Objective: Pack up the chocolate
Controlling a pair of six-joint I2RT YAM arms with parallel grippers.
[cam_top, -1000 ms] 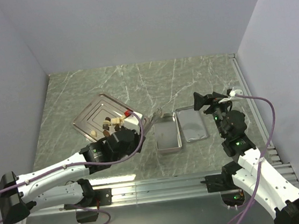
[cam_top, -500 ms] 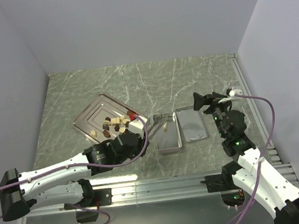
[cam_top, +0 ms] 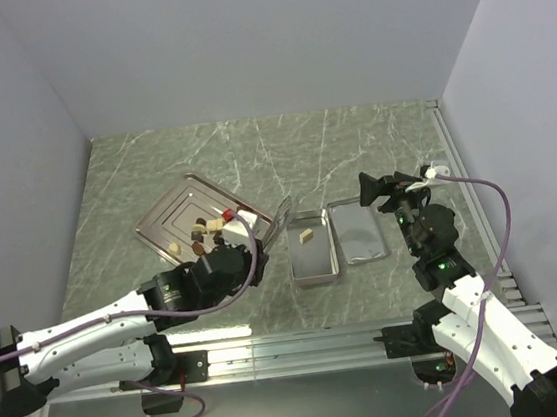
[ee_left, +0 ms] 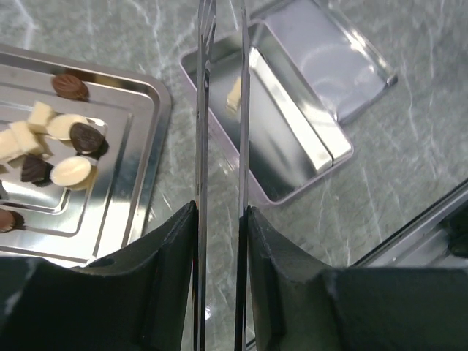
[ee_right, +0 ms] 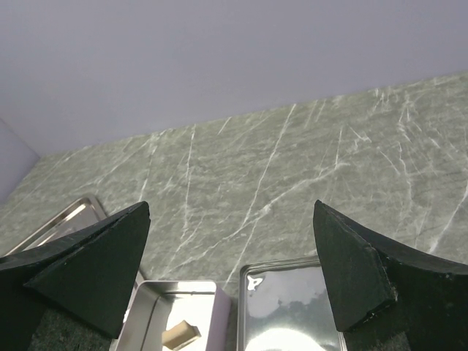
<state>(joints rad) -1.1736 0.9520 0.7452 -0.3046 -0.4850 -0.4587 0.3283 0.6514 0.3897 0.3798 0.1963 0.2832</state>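
progress: early | done: one cream chocolate piece (cam_top: pixel 306 234) in open tin (cam_top: pixel 334 250) | left: other chocolates (cam_top: pixel 211 234) on steel tray (cam_top: pixel 170 213), 9 o'clock of tin | tool: tweezers (ee_left: pixel 204 146) clamped in left gripper (ee_left: pixel 219 213), blades apart, nothing pinched | right gripper (ee_right: pixel 228 212) spread wide, empty

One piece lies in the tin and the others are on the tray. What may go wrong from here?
1. The chocolates on the tray lie crowded and touching, so the tweezers held in the left gripper may pinch two or push neighbours away.
2. The blades are thin and smooth; a rounded piece may slip and fall on the table between tray and tin.
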